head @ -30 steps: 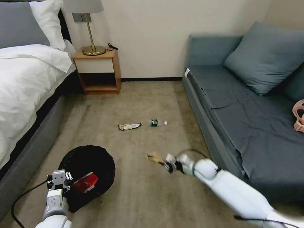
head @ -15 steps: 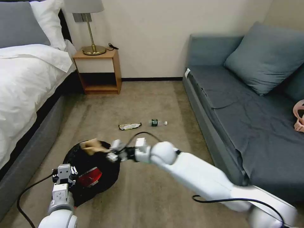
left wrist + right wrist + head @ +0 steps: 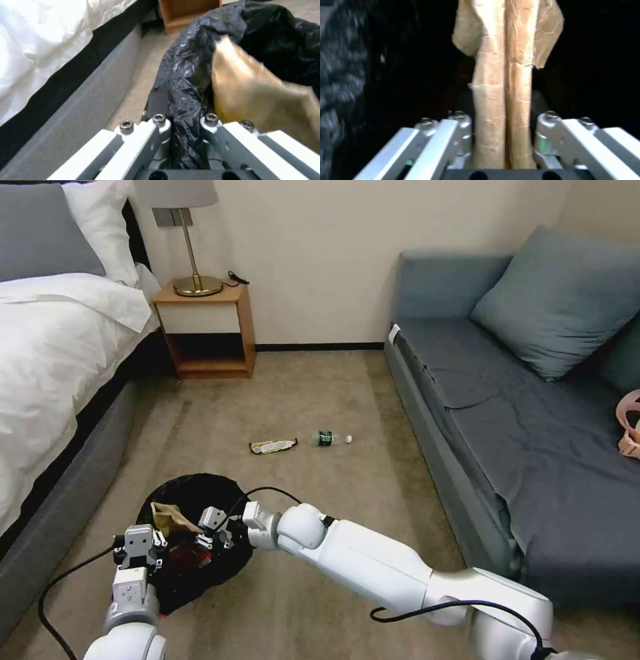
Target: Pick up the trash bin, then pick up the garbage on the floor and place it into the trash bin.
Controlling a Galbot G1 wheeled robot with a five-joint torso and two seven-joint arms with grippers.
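Risk: paper bag [image 3: 172, 517], in the opening right claw [image 3: 215, 528] over the trash bin [image 3: 220, 493], could snag its liner; left claw [image 3: 181, 120] pinches that bin's rim.

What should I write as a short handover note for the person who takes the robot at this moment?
Left gripper: shut on the rim of the small round black trash bin with crinkly black plastic liner, holding it near the bed.
Right gripper: over the bin's mouth, with the crumpled brown paper bag between its fingers; they look slightly parted, so I cannot tell if it is released.
Done: the flattened red-and-white paper cup lies inside the bin.
Left: finish dropping the paper bag, then collect the yellow-silver snack wrapper and the small clear green-labelled bottle, both on the carpet.
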